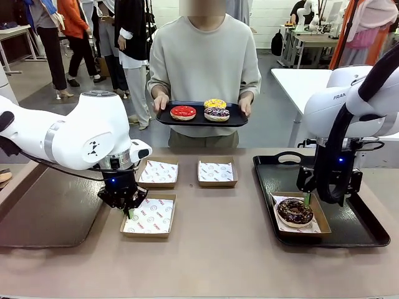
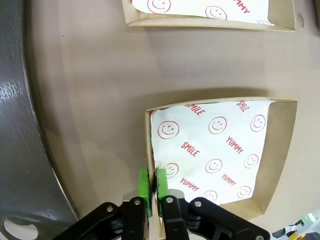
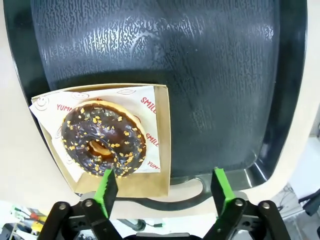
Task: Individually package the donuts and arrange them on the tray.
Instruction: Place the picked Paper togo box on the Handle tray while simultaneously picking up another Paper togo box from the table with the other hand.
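- The left gripper [image 2: 152, 192] clamps narrowly on the thin wall of a shallow brown cardboard box [image 2: 281, 150] lined with smiley-printed paper, probably to shift it.
- The right gripper [image 3: 163, 176] gapes wide over the glossy chocolate-brown sprinkled ring donut [image 3: 102, 137], boxed at about 7 o'clock on the textured black plastic tray [image 3: 220, 75].

On my front camera the black, green-padded left gripper [image 1: 128, 210] covers the left wall of the shallow brown near cardboard box [image 1: 147, 234], lined with smiley-printed paper. Its pads are too small there for me to read. My left wrist camera loses that box's bottom corner behind the fingers, and the top edge cuts off a second paper-lined brown box [image 2: 200, 21]. On the person's flat black tray [image 1: 201, 123], the purple-iced ring donut [image 1: 217, 114] hides part of the yellow-iced ring donut [image 1: 215, 103].
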### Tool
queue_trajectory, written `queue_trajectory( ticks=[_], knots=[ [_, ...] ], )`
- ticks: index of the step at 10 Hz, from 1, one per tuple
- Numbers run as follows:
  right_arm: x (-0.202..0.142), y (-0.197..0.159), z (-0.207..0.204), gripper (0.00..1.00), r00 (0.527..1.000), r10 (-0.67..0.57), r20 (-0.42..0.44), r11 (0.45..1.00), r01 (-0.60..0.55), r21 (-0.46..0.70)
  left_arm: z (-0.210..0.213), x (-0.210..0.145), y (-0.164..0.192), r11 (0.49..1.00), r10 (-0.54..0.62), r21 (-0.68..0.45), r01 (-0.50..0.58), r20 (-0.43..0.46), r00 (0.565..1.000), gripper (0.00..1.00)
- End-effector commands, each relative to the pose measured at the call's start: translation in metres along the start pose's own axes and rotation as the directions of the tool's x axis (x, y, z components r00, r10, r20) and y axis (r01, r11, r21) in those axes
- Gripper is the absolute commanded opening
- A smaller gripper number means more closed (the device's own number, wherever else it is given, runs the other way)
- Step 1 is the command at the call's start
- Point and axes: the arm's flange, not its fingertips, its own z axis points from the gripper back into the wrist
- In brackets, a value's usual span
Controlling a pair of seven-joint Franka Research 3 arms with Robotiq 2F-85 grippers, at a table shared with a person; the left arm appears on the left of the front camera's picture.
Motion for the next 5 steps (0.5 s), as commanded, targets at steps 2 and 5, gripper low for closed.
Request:
queue_trajectory(
  ticks=[2, 5],
  knots=[
    [0.000, -0.004, 0.004, 1.00, 1.000, 0.004, 0.014, 1.000, -0.004, 0.019, 0.003, 0.001, -0.006, 0.999, 0.025, 0.029, -0.025, 0.019, 1.000, 0.00],
    [-0.017, -0.015, 0.026, 1.00, 0.999, -0.038, 0.036, 0.994, 0.034, 0.102, 0.022, -0.001, -0.006, 1.000, 0.026, 0.011, -0.026, 0.003, 1.000, 0.00]
  ],
)
